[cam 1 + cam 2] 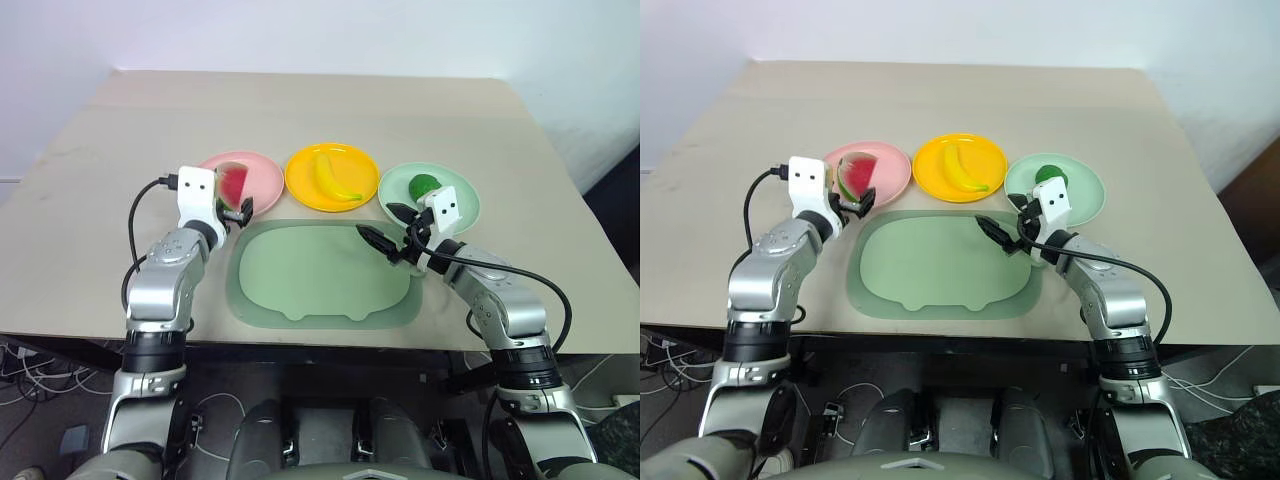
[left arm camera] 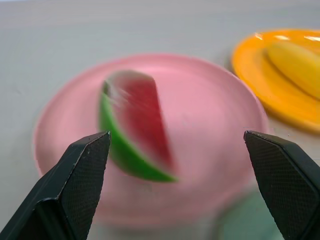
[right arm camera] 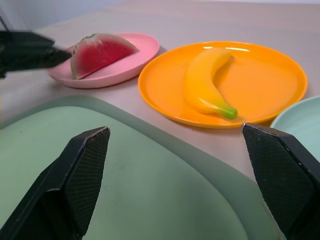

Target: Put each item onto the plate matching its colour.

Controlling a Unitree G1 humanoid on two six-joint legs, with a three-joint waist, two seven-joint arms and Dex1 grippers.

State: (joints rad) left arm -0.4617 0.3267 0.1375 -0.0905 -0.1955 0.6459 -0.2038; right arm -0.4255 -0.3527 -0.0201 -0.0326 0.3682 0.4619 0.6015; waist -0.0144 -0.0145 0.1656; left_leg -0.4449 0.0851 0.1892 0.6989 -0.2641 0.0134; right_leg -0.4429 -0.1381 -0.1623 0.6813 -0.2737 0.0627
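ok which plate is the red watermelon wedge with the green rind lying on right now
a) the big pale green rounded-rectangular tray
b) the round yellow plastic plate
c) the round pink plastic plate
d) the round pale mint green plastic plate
c: the red watermelon wedge with green rind lies on the round pink plastic plate, just ahead of the left gripper, whose fingers stand open.

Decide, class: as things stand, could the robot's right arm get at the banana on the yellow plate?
Probably yes. The right gripper hangs open over the tray's far edge, and the banana lies bare on the yellow plate just beyond, with nothing between them.
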